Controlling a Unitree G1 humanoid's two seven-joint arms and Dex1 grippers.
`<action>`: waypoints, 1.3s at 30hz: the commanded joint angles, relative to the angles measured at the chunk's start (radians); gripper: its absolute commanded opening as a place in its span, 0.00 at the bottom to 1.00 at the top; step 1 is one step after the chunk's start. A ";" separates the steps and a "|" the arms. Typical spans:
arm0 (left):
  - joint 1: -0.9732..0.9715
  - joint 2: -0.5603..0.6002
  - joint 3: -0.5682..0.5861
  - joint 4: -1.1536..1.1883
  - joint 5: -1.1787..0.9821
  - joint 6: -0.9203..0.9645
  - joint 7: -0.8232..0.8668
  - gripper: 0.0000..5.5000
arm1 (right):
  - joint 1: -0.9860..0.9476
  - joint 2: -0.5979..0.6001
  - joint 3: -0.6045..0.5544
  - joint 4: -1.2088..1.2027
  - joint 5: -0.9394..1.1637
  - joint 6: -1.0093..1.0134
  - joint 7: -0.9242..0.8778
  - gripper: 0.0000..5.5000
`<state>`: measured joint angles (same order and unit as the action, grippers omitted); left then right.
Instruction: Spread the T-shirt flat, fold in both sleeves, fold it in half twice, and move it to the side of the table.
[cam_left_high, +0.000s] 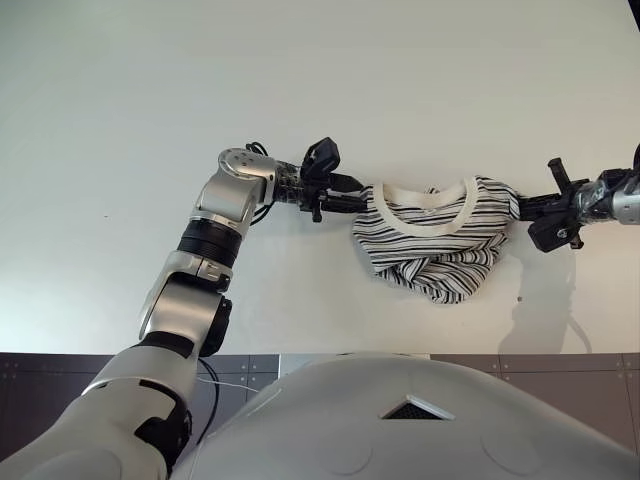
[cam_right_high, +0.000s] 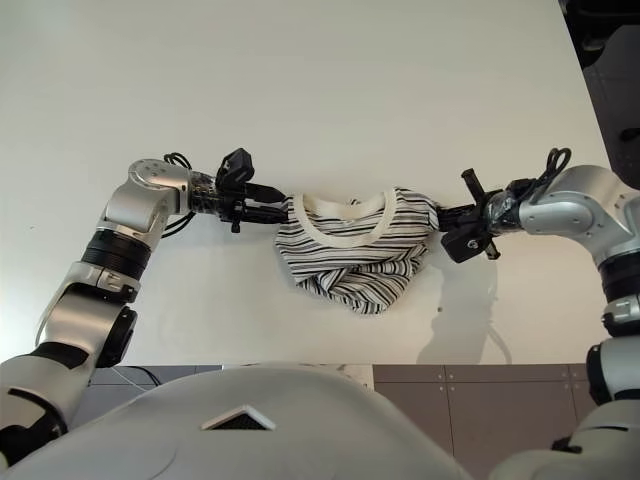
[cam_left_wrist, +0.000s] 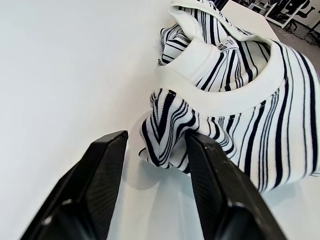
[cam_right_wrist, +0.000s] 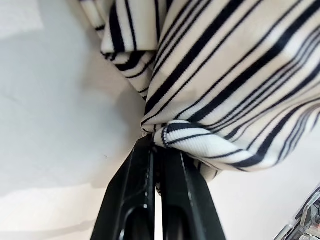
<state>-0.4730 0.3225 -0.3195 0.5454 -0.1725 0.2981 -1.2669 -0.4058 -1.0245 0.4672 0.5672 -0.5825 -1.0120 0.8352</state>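
With the right end effector (cam_right_high: 445, 212) clenched on the shirt (cam_right_high: 355, 248) and the left end effector (cam_right_high: 279, 210) closing around its other shoulder, a pull may drag it bunched.

T-shirt (cam_left_high: 440, 240): black-and-white striped, cream ribbed collar; bunched, collar uppermost, lower body crumpled beneath; lay right of frame centre on white worktop (cam_left_high: 200, 100).
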 joint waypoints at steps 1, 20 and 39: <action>0.016 0.009 0.017 -0.052 -0.052 0.051 -0.065 0.27 | 0.076 0.080 0.088 0.011 -0.039 0.018 0.023 0.02; 0.148 0.155 0.341 -0.451 -0.273 0.168 0.085 0.02 | 0.179 0.080 -0.122 -0.195 0.451 0.279 0.005 0.02; -0.122 0.504 0.702 -0.782 -0.574 0.306 0.209 0.02 | -0.005 0.100 -0.682 -0.797 1.204 1.040 0.007 0.02</action>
<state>-0.5700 0.7713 0.3414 -0.2065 -0.7088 0.5801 -1.0462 -0.3733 -0.8934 -0.1497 -0.1845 0.5298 -0.0293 0.8092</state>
